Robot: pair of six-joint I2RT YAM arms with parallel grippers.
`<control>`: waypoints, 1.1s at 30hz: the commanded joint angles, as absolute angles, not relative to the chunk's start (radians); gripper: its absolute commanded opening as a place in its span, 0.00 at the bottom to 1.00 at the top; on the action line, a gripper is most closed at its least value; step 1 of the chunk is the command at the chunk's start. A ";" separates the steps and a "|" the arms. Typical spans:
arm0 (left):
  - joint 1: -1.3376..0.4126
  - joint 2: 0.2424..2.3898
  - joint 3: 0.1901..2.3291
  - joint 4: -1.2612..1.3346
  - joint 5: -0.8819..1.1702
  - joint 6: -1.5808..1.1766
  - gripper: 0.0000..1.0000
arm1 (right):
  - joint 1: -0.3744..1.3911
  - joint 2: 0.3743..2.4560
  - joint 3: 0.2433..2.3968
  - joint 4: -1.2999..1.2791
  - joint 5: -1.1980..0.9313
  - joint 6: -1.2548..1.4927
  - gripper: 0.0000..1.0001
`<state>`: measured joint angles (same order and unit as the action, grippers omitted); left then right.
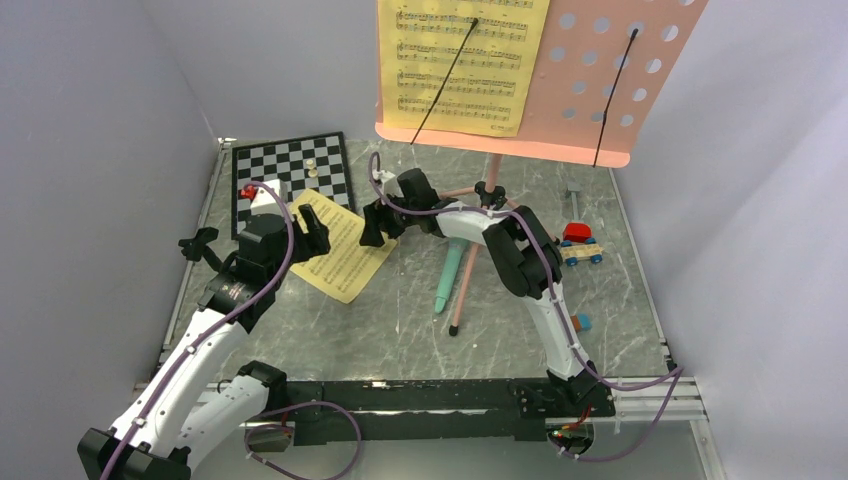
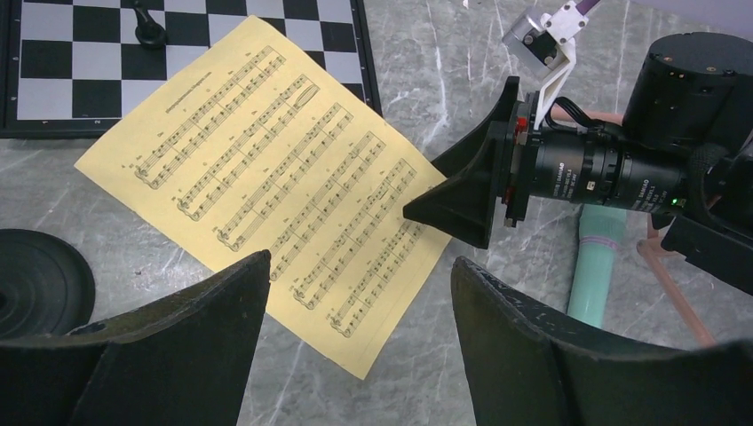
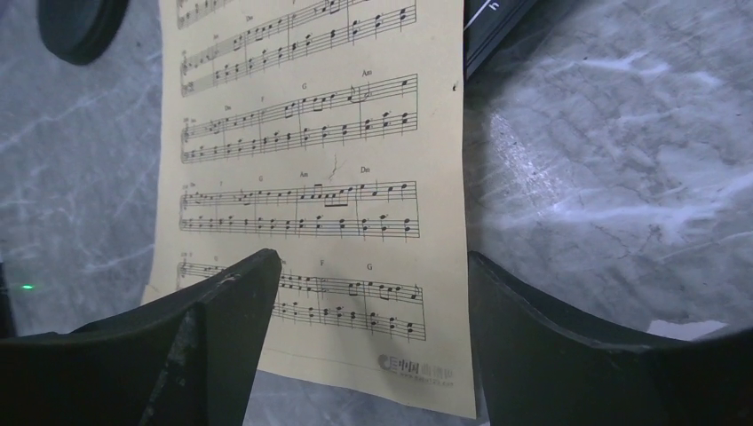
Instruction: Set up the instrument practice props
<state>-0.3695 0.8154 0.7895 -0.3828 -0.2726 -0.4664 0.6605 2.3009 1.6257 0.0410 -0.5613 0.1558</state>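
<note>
Hovering left gripper [image 2: 360,266] and right gripper [image 3: 373,259], both spread, over loose sheet-music page [image 2: 266,177]; another page [image 1: 460,65] already on pink music stand [image 1: 610,90]; mint-green tube [image 1: 447,280] unplaced.

Practice props, counted.
Two yellow sheet-music pages [image 1: 462,70] [image 1: 345,255], one pink music stand [image 1: 600,90], one mint-green tube [image 1: 447,280], one black round-base stand [image 2: 35,280], one chessboard [image 1: 285,165] with chess pieces [image 1: 311,168], three small toys [image 1: 580,243].

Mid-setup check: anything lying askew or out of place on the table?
Yes. One yellow sheet lies skewed, its corner overlapping the chessboard, not on the pink stand like the other page. The mint-green tube lies flat beside a stand leg.
</note>
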 commanded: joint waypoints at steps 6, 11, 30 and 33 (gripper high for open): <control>-0.364 0.801 0.801 -0.363 -0.264 -0.473 0.79 | 0.654 2.362 1.682 0.148 -0.649 0.277 0.65; -0.365 0.798 0.796 -0.365 -0.266 -0.470 0.79 | 0.641 2.405 1.717 0.175 -0.687 0.313 0.62; -0.364 0.799 0.787 -0.364 -0.262 -0.477 0.79 | 0.667 2.506 1.822 0.112 -0.787 0.321 0.37; -0.363 0.802 0.787 -0.361 -0.258 -0.477 0.79 | 0.675 2.499 1.804 0.125 -0.788 0.323 0.31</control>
